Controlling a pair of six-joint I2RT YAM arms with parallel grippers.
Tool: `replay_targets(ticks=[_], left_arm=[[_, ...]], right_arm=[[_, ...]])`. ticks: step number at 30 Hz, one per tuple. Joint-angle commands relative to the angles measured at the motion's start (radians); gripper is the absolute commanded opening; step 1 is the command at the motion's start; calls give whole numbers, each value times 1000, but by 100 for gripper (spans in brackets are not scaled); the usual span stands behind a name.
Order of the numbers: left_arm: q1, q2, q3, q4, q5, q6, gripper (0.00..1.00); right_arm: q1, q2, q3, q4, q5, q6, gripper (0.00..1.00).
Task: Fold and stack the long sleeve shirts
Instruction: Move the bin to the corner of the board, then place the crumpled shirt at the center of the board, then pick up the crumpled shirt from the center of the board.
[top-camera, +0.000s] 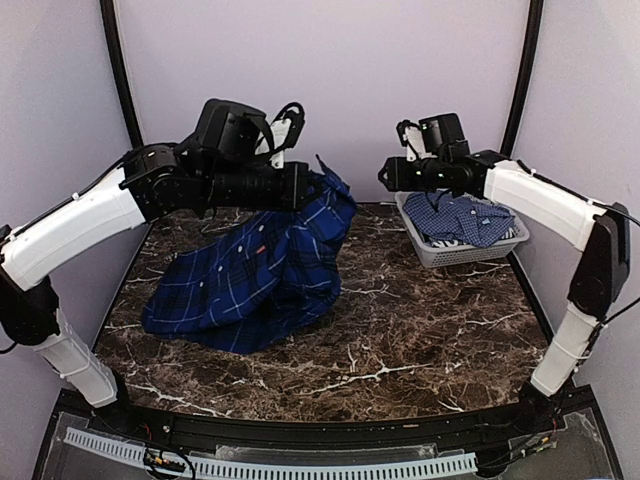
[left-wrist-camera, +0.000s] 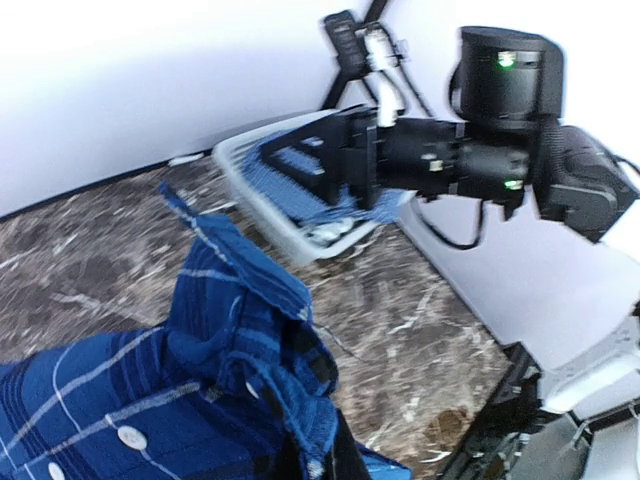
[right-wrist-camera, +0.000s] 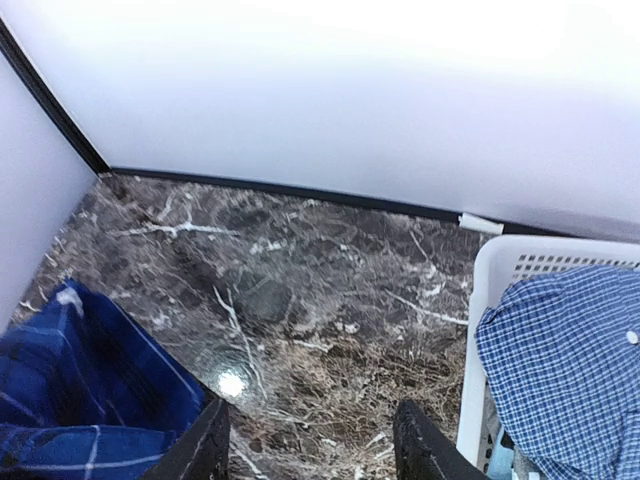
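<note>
The dark navy plaid shirt hangs from my left gripper, its lower part heaped on the marble table at centre left. In the left wrist view the left gripper is shut on a bunched fold of this shirt. The lighter blue fine-checked shirt lies in the pale basket at the back right; it also shows in the right wrist view. My right gripper hovers open and empty left of the basket, above bare table, its fingers spread apart.
The basket's white rim is just right of my right gripper. The marble table ends at a black front edge. Pale walls with black corner posts close off the back and sides.
</note>
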Motion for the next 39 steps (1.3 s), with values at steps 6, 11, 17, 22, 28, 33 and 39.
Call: replay_targets(ticks=[6,11,17,22,28,33,39], left_arm=[[-45,-49,170,-14,30,52,0],[218,-100,-147,115,222,71,0],[397,123,-262,296,443,176,22],[414,174,-215,217,269,135,76],[414,-5,-381,117,76,3,81],[410,-166,-622,127,105,-153,80],[387,-310,-849,178,172,-276,76]], right_arm=[[22,-285,-187,133,43,53,57],[42,-305,-277,174,10,50,60],[111,-324,-477,316,-5,23,70],[157,-307,-535,335,-25,-15,76],[207,-222,-499,324,-24,-70,80],[241,-79,-382,269,-29,-106,81],[259,91,-238,214,-44,-111,78]])
